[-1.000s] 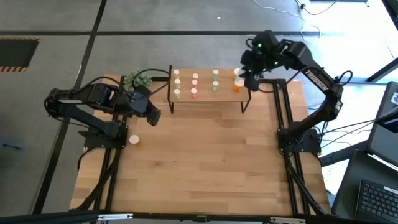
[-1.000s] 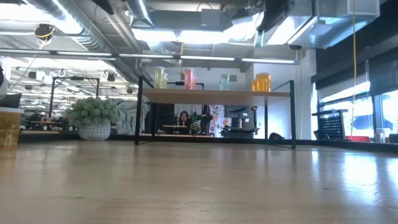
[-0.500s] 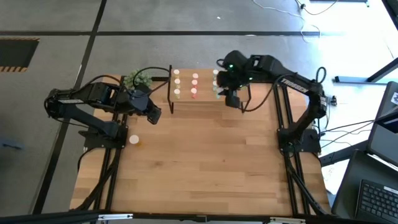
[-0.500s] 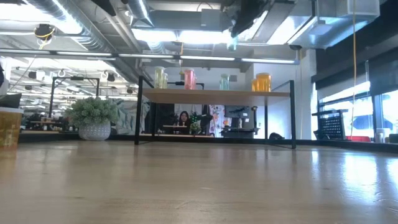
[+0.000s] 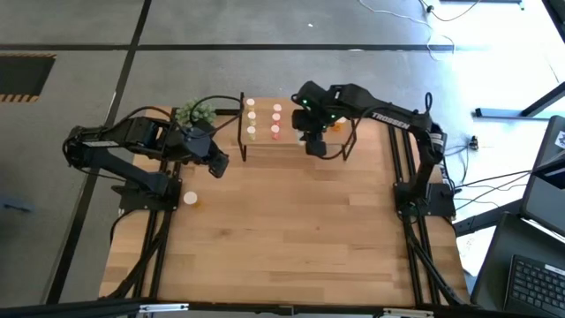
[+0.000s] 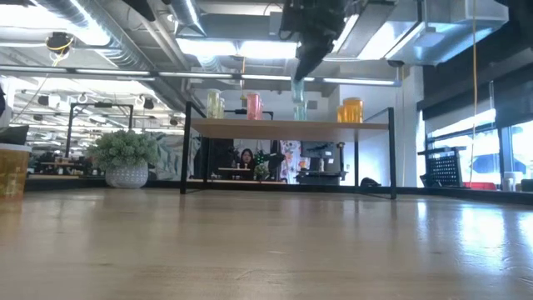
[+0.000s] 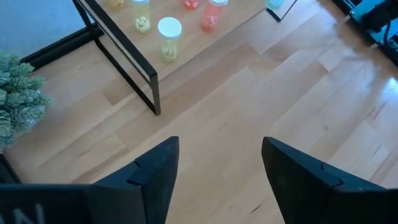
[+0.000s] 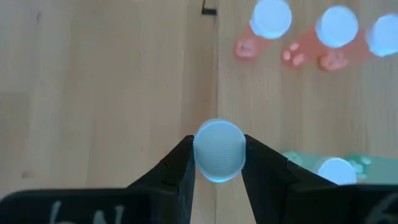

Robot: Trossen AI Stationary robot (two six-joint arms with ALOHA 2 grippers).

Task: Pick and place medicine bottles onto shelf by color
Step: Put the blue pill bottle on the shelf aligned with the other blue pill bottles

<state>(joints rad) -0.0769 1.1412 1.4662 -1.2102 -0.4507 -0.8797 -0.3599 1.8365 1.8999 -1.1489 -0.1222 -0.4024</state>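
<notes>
My right claw (image 8: 217,163) hangs over the shelf's (image 5: 291,146) front edge, near its middle, clamped on a small green bottle (image 8: 218,150) by its pale cap. Yellow bottles (image 5: 251,117) and pink bottles (image 5: 276,121) stand in rows toward the shelf's left end. My left claw (image 7: 219,171) waits with fingers apart above the table (image 5: 291,230) near its left edge, beside the plant (image 5: 195,112).

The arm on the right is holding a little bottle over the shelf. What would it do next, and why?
Probably lower the bottle and let go. The right gripper is shut on a capped bottle above the shelf, and the low view shows it hanging just over the green bottles, between the pink ones and the orange ones. It appears greenish, so that row seems to match.
</notes>
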